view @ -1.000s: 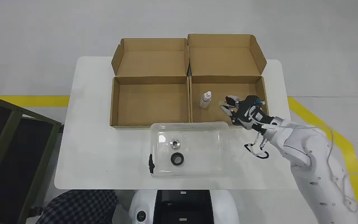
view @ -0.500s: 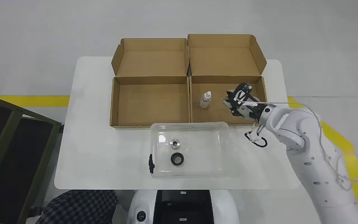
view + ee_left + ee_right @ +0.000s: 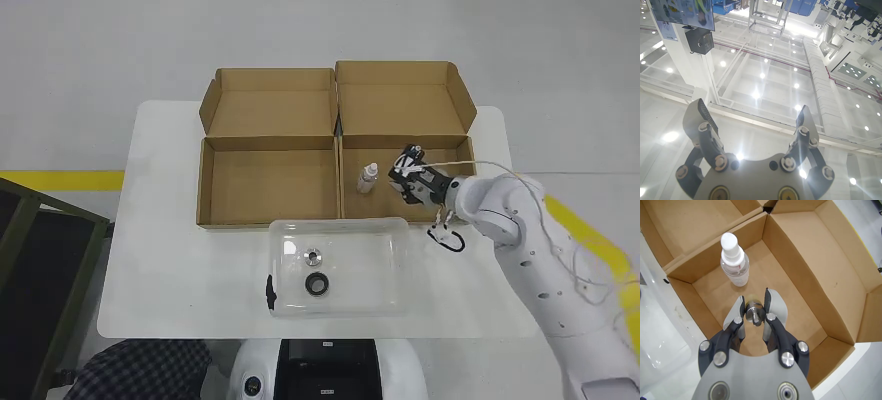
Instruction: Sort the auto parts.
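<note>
Clamps the bolt (image 3: pixel 755 314) in the right gripper (image 3: pixel 755 297), inside the right box (image 3: pixel 810 266), just short of the bottle (image 3: pixel 735 266). Best to lower straight to bare cardboard, then open gently, keeping clear of the bottle. Holds the left gripper (image 3: pixel 751 103) spread, empty, aimed upward.

Right gripper (image 3: pixel 755 297) pinched; left gripper (image 3: pixel 752 103) splayed

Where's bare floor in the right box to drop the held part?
Right box: floor bare from the right gripper, which holds the threaded part, out to the outer wall. Crowded at the spray bottle by the shared wall. Left box floor is bare.
</note>
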